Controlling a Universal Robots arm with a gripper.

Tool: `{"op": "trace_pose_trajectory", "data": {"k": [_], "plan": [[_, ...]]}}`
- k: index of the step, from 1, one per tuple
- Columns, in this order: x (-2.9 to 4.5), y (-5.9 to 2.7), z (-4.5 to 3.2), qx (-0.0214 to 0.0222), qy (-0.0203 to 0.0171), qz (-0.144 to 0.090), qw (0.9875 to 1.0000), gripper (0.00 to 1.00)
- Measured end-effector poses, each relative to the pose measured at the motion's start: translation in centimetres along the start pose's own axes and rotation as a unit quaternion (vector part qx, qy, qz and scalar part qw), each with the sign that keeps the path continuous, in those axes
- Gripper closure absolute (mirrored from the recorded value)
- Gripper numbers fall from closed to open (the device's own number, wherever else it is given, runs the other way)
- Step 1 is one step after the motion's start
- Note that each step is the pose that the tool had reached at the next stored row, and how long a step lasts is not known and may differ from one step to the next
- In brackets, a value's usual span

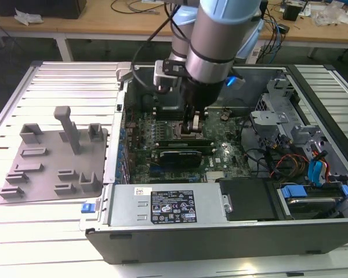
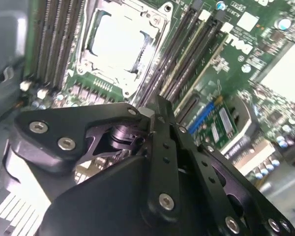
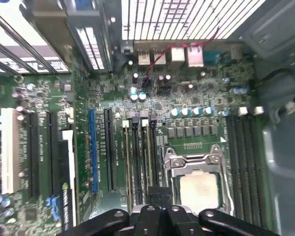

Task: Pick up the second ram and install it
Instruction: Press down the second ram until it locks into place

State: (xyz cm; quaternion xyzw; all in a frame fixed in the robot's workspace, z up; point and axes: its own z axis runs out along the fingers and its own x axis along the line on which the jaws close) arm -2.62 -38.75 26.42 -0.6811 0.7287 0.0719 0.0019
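Enclosing container: an open computer case (image 1: 313,231) lying on its side on a slatted table (image 1: 64,87).
Contents of case: one green motherboard (image 3: 196,93), one silver power supply (image 1: 162,208), one black expansion card (image 1: 177,156), a drive cage with blue tabs (image 1: 293,192) and loose cables at the exterior view's right.
Second container: one grey holder tray (image 1: 40,174) with upright pegs, outside the case at the exterior view's left; no part stands on its pegs.
Socket: one CPU socket (image 3: 199,189) with its metal frame, a bank of memory slots on each side, two banks in all.
Arm: one, reaching down into the case over the motherboard.
Gripper (image 1: 194,128): one, its tip low over the slot bank between the socket and the expansion card.
Fingers (image 2: 160,142): drawn narrow, tips close together; whether they pinch anything cannot be told.
Second ram (image 1: 173,141): a long thin green stick lying along the slots directly beneath the fingertips, beside the socket; full seating cannot be confirmed.
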Motion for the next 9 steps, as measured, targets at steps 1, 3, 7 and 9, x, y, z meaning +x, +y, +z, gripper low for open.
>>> {"op": "trace_pose_trajectory", "data": {"k": [1,3,7,9], "plan": [[-0.04,0.04,-0.39,0.0000,0.0000,0.000,1.0000,0.92],[-0.07,0.07,-0.69,0.0000,-0.0001,0.000,1.0000,0.92],[-0.07,0.07,-0.69,0.0000,0.0000,0.000,1.0000,0.92],[-0.07,0.07,-0.70,0.0000,0.0000,0.000,1.0000,0.92]]}}
